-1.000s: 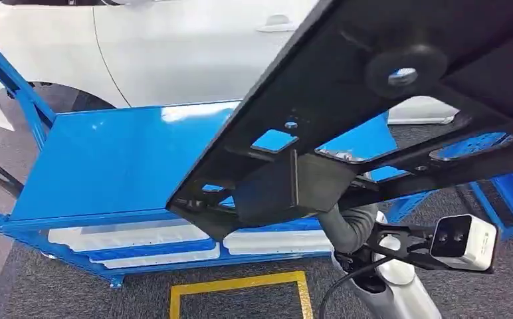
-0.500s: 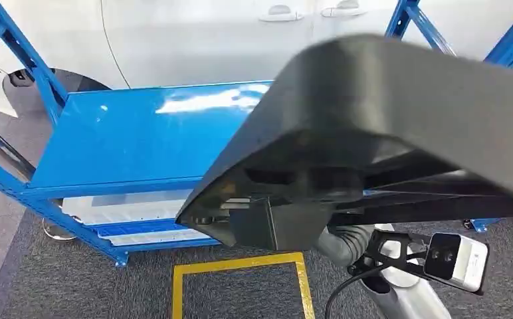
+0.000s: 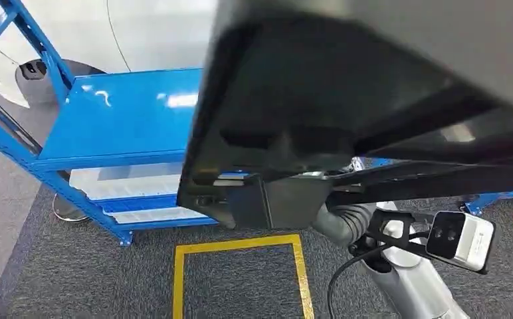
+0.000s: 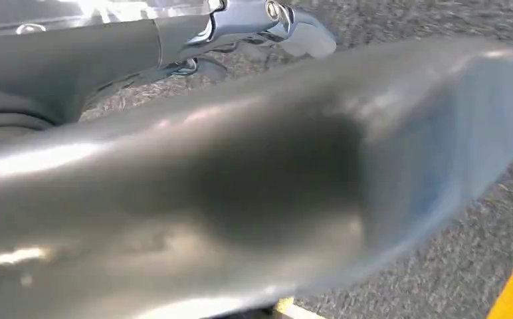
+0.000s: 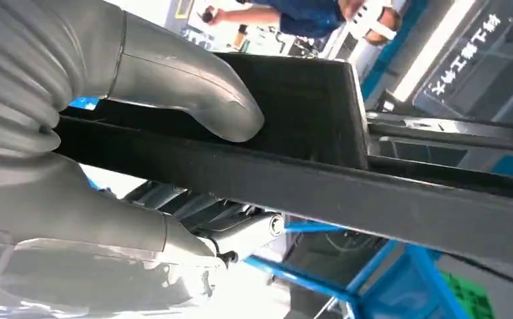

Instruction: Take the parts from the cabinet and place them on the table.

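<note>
A large black flat part (image 3: 347, 100) with a box-shaped block on its underside hangs close in front of my head camera and covers the upper right of that view. My right arm's wrist (image 3: 350, 222) comes up beneath it. In the right wrist view my right hand (image 5: 48, 179) grips a black bar of the part (image 5: 373, 199), thumb on one side and fingers on the other. In the left wrist view the blurred grey mass is my left hand's own thumb; that hand does not grip the part.
The blue metal cabinet (image 3: 121, 119) stands ahead on the left, its upper shelf bare and white panels on the shelf below. A white car (image 3: 147, 33) is behind it. A yellow floor marking (image 3: 240, 246) lies on grey carpet. A person (image 5: 294, 13) stands nearby.
The whole picture has shifted, so the camera has moved; the cabinet now sits a little higher in view. The black part has tilted up and come closer, hiding more of the scene.
</note>
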`<state>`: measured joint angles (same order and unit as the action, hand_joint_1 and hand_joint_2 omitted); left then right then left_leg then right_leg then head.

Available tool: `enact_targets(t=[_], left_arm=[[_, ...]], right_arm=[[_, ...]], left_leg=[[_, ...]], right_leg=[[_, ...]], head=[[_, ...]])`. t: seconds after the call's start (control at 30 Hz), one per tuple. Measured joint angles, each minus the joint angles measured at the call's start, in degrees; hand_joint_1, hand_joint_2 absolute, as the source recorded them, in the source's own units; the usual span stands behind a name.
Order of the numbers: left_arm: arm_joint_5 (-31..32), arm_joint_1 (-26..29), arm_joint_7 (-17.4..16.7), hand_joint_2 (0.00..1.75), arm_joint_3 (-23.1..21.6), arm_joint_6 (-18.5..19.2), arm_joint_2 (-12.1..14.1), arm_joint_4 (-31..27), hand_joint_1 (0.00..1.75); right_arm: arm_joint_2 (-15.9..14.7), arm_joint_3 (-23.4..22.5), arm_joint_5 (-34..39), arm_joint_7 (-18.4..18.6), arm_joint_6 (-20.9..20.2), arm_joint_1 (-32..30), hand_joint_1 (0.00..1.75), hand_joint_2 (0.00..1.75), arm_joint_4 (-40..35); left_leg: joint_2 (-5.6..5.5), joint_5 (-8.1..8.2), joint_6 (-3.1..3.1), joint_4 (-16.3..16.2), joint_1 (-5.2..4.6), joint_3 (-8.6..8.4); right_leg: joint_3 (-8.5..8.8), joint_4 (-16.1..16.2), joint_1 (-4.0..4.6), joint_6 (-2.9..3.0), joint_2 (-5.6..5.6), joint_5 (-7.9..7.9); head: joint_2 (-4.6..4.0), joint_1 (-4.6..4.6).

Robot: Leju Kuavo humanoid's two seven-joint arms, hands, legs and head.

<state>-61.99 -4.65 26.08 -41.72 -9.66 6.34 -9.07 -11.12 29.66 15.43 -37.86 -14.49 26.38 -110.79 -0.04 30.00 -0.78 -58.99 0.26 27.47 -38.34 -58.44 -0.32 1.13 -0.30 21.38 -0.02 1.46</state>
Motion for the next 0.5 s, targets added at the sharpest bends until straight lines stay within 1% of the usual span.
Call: enact_targets(t=[0.03,0.07,0.1,0.13,0.17,0.2,0.23,0.27,0.3,0.33,0.37,0.4,0.43,0.47,0.5], left_arm=[[-0.1,0.0,0.2,0.00,0.0,0.0,0.1,0.0,0.00],[-0.1,0.0,0.4,0.00,0.0,0.0,0.1,0.0,0.00],[-0.3,-0.1,0.6,0.00,0.0,0.0,0.1,0.0,0.00],[-0.4,-0.1,0.7,0.00,0.0,0.1,0.1,0.0,0.00],[-0.6,0.0,0.7,0.00,0.0,0.1,0.0,0.0,0.00],[-0.9,-0.1,0.6,0.00,0.0,0.0,-0.1,0.0,0.00],[-1.1,-0.1,0.5,0.00,0.0,-0.1,-0.1,0.0,0.00],[-1.3,-0.1,0.5,0.00,0.0,-0.2,-0.2,0.0,0.00],[-1.6,0.0,0.5,0.00,0.0,-0.4,-0.2,0.0,0.00],[-1.7,0.0,0.5,0.00,0.0,-0.6,-0.3,0.0,0.00],[-2.0,0.0,0.5,0.00,0.0,-0.7,-0.4,0.0,0.00],[-2.2,0.1,0.5,0.00,0.0,-0.7,-0.5,0.0,0.00],[-2.2,0.1,0.5,0.00,0.0,-0.7,-0.5,0.0,0.00],[-2.3,0.2,0.5,0.00,0.0,-0.6,-0.6,0.0,0.00],[-2.3,0.2,0.5,0.00,0.0,-0.5,-0.6,0.0,0.00]], right_arm=[[0.1,0.1,0.0,0.0,0.0,0.4,1.75,1.75,0.0],[0.4,0.2,-0.2,0.1,0.0,0.6,1.75,1.75,0.0],[0.7,0.4,-0.7,0.2,0.1,0.7,1.75,1.75,0.1],[1.2,0.5,-1.3,0.4,0.1,0.6,1.75,1.75,0.1],[1.4,0.7,-1.7,0.5,0.0,0.6,1.75,1.75,0.1],[1.6,0.7,-1.9,0.6,-0.2,0.6,1.75,1.75,0.1],[1.8,0.7,-2.2,0.9,-0.6,0.5,1.75,1.75,0.1],[2.1,0.7,-2.4,0.9,-1.3,0.4,1.75,1.75,0.1],[2.4,0.7,-2.5,1.0,-1.9,0.2,1.75,1.75,0.1],[2.6,0.5,-2.4,1.3,-2.6,-0.1,1.75,1.75,0.1],[2.9,0.3,-2.0,1.8,-3.5,-0.4,1.75,1.75,0.2],[3.3,0.2,-1.5,2.1,-4.0,-0.6,1.75,1.75,0.3],[3.5,0.2,-1.4,2.3,-4.3,-0.8,1.75,1.75,0.3],[3.9,0.1,-1.4,2.7,-4.8,-0.9,1.75,1.75,0.3],[4.0,-0.1,-1.5,3.1,-5.2,-0.9,1.75,1.75,0.3]], left_leg=[[0.05,0.89,-0.08,3.3,-0.14,-1.58],[-0.02,0.15,0.07,2.7,-0.41,-0.90],[-0.01,-0.03,0.44,2.9,-0.63,-0.83],[0.03,-0.81,0.85,3.4,-0.68,-0.47],[0.32,-2.03,1.26,4.2,0.03,-0.25],[0.46,-2.76,1.60,4.5,-0.12,0.52],[0.48,-3.38,1.95,4.5,-0.13,1.31],[0.49,-3.90,2.04,4.5,-0.13,2.20],[0.55,-4.63,2.01,4.5,-0.15,3.03],[0.60,-5.30,1.93,4.4,-0.15,3.82],[0.65,-5.85,1.85,4.2,-0.14,4.60],[0.69,-6.30,1.71,4.0,-0.12,5.40],[0.68,-6.62,1.55,3.7,-0.11,6.06],[0.67,-6.86,1.34,3.3,-0.11,6.58],[0.67,-6.97,1.16,2.8,-0.14,6.98]], right_leg=[[-0.02,0.1,0.01,-0.37,-0.08,-0.52],[0.20,0.5,-0.12,-0.73,-0.32,-1.09],[0.15,0.8,-0.34,-1.16,-0.36,-1.73],[0.17,1.3,-0.32,-1.54,-0.34,-2.45],[-0.20,1.1,-0.28,-1.79,-0.29,-2.08],[-0.93,0.0,-0.40,-1.91,-0.07,0.69],[-1.87,-2.9,-0.43,-1.95,0.04,4.27],[-3.03,-7.2,-0.43,-2.17,0.07,7.59],[-4.10,-11.9,-0.44,-2.39,0.07,10.12],[-4.88,-16.2,-0.45,-2.54,0.07,10.58],[-4.78,-18.1,-0.49,-2.63,0.06,9.05],[-3.43,-17.4,-0.54,-2.67,0.06,6.77],[-0.66,-14.1,-0.60,-2.61,0.04,5.11],[3.47,-8.4,-0.64,-2.46,0.03,4.48],[7.65,-2.3,-0.62,-2.17,0.00,5.86]], head=[[0.00,-0.04],[0.00,-0.06],[0.00,0.53],[0.00,0.46],[0.00,0.50],[0.00,0.44],[0.00,0.28],[0.00,0.24],[0.00,0.31],[0.00,0.28],[0.00,0.33],[0.00,0.30],[0.00,0.31],[0.00,0.33],[0.00,0.37]])
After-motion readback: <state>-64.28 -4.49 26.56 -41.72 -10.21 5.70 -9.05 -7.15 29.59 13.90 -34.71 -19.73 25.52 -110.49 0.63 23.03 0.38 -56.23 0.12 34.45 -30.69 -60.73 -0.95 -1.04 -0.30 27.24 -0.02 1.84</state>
